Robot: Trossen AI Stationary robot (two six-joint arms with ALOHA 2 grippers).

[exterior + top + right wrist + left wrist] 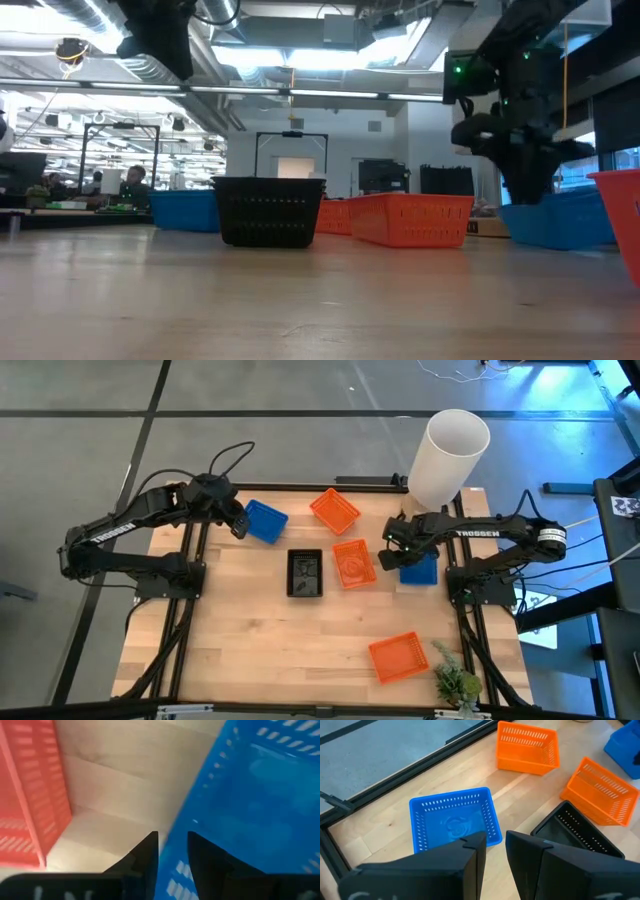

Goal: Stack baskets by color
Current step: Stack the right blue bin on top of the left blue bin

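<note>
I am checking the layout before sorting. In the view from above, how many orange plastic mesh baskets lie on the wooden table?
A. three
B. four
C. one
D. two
A: the high view shows three orange plastic mesh baskets, one at the far edge, one at the middle beside the black basket, and one near the small green plant.

Bench (260, 650): light wood planks. Blue baskets: one (265, 521) upper left, one (420, 569) at right. Orange baskets: three (334, 510) (353, 564) (398, 657), slotted mesh walls. Black basket (305, 573): centre. Cylinder (447, 455): white. Plant (456, 682): green. Arms: dark.
</note>
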